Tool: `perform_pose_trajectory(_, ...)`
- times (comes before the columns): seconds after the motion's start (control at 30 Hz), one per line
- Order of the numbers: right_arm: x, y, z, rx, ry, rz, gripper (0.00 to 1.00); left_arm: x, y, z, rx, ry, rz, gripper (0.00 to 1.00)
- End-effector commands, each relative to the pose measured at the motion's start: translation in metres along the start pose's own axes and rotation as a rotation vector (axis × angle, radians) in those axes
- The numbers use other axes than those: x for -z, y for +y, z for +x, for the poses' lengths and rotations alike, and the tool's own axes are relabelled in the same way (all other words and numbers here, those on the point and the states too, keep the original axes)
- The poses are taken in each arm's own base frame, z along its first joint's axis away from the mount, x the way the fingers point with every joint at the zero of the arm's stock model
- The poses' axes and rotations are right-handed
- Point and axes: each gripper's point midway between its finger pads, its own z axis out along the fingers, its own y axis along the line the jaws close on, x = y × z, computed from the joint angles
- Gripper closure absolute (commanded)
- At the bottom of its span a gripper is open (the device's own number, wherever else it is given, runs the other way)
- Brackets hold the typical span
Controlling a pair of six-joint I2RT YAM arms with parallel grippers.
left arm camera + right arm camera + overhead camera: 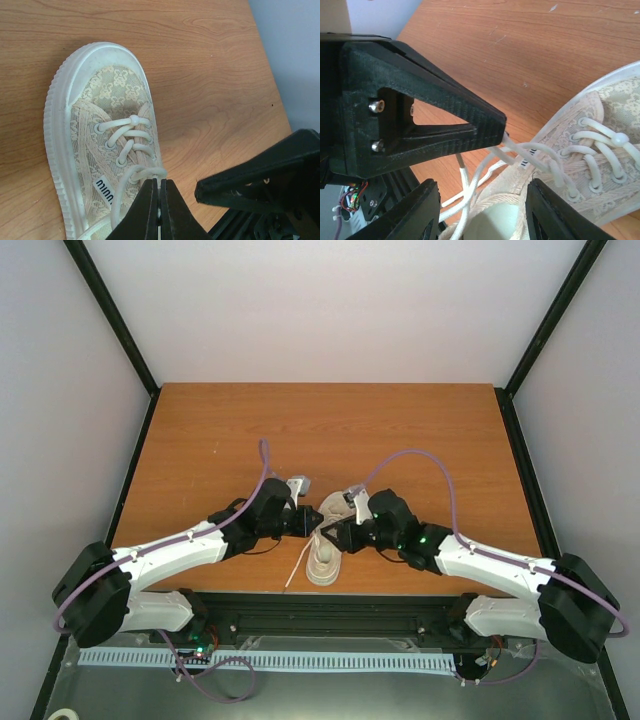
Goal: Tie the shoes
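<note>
The cream low-top sneaker lies near the table's front edge, toe pointing away; it also shows in the left wrist view and the right wrist view. My left gripper is over its left side, shut on a white lace at the top eyelets, fingertips pinched together. In the right wrist view the left gripper's fingers hold that lace taut. My right gripper is open, straddling the shoe's heel opening, with loose lace strands between its fingers. It shows in the top view.
A loose lace end trails off the shoe's left side toward the front edge. The wooden table stretches behind the shoe. Black frame posts and white walls enclose it. The right gripper's finger is close beside the left one.
</note>
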Motion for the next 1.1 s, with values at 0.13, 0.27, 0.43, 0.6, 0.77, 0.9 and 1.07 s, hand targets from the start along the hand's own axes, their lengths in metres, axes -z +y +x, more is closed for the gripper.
perform_pose_trajectory(0.13,-0.006,0.015,-0.004,0.052,-0.01,0.034,0.53,0.005,-0.018,-0.017,-0.025,-0.045,0.046,0.99)
perform_pose_trajectory(0.27,-0.009,0.015,0.006,0.067,0.008,0.088,0.54,0.005,-0.018,-0.017,-0.025,-0.044,0.046,0.99)
perform_pose_trajectory(0.43,-0.012,0.017,0.021,0.103,0.035,0.169,0.47,0.004,-0.019,-0.018,-0.027,-0.046,0.046,0.99)
perform_pose_trajectory(0.6,-0.016,0.016,0.041,0.156,0.07,0.245,0.43,0.004,-0.017,-0.019,-0.028,-0.051,0.035,0.99)
perform_pose_trajectory(0.77,-0.014,0.019,0.037,0.178,0.057,0.275,0.45,0.008,-0.007,-0.024,-0.057,-0.086,-0.022,0.99)
perform_pose_trajectory(0.9,-0.001,0.02,0.014,0.187,-0.013,0.279,0.38,0.011,-0.014,-0.025,-0.069,-0.093,0.016,0.99)
perform_pose_trajectory(1.07,0.007,0.023,-0.009,0.216,-0.04,0.127,0.33,0.012,-0.014,-0.024,-0.06,-0.09,0.017,0.99)
